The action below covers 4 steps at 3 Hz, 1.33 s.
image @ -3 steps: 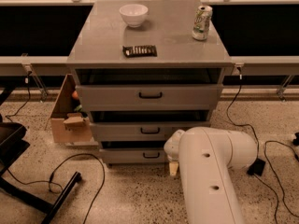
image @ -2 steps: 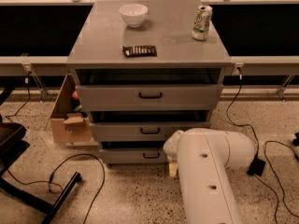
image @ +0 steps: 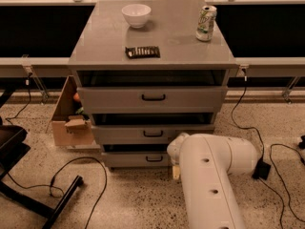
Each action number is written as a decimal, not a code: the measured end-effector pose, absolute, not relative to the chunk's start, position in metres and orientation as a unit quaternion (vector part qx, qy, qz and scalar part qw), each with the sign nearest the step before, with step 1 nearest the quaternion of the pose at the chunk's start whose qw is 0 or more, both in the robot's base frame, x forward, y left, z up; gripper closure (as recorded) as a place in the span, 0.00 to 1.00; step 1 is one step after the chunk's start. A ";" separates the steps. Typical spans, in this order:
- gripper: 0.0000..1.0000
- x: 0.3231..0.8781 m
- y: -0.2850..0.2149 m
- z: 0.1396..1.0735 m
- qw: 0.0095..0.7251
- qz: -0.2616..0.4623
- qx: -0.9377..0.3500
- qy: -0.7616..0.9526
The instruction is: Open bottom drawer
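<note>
The grey cabinet (image: 152, 37) has three drawers stacked. The bottom drawer (image: 128, 160) is the lowest and shortest front, with a small black bar handle (image: 153, 159); a dark gap shows above its front. My white arm (image: 209, 175) reaches in from the lower right and ends at the drawer's right end. My gripper (image: 175, 167) is at that right end, just right of the handle, mostly hidden behind the arm's own bulk.
The top (image: 153, 98) and middle (image: 152, 133) drawers also show dark gaps above them. A white bowl (image: 136, 14), a can (image: 206, 23) and a dark flat pack (image: 142, 52) sit on top. A cardboard box (image: 71, 120) stands left; cables (image: 81, 175) lie on the floor.
</note>
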State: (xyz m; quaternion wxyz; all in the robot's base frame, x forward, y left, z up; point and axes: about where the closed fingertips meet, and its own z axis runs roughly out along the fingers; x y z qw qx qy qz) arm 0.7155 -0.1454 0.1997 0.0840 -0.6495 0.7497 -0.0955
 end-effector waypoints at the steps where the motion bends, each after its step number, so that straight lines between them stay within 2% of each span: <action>1: 0.00 0.718 -0.149 0.191 0.082 -0.091 -0.643 0.756; 2: 0.15 0.721 -0.149 0.182 0.085 -0.082 -0.638 0.761; 4: 0.61 0.715 -0.158 0.176 0.093 -0.074 -0.632 0.766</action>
